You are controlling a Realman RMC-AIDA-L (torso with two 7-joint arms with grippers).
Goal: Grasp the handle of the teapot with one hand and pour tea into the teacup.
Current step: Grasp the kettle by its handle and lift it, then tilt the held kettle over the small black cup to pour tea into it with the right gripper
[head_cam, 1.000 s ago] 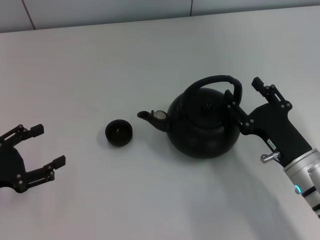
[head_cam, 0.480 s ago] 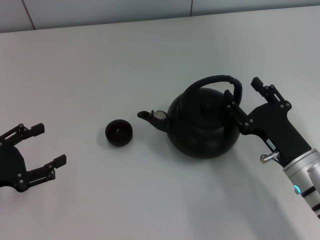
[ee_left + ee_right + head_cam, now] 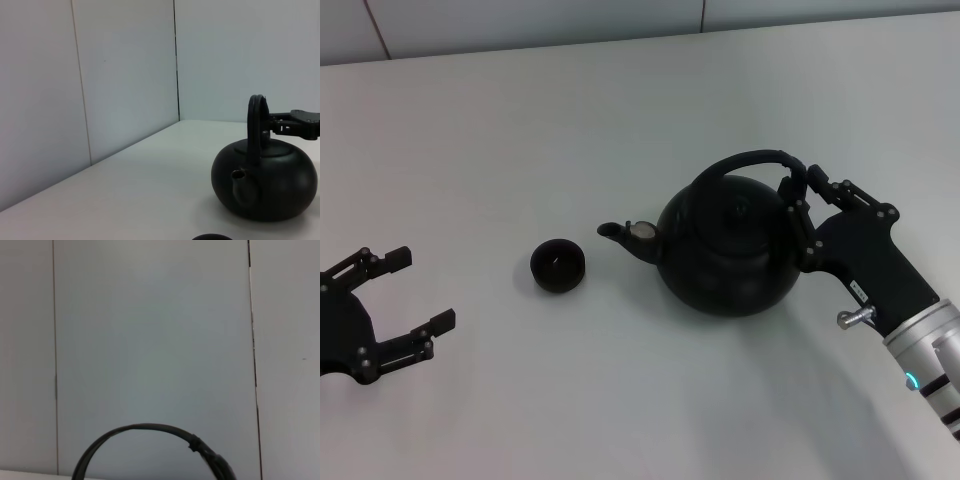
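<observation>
The teapot sits upright on the white table, right of centre, its short spout pointing toward the robot's left at the small teacup, which stands apart from it on the bare surface. The handle arches over the lid, and at its right end the right gripper has its fingers pinched on the hoop, one on each side, just above where it joins the body. The right forearm slants up from the lower right corner toward the pot. A second ago that gripper's fingers were spread, the far one standing well clear of the handle; they have since drawn together around it, and the pot has shifted very slightly. The left gripper hovers at the table's left edge, fingers spread, holding nothing, in much the same place as before.
</observation>
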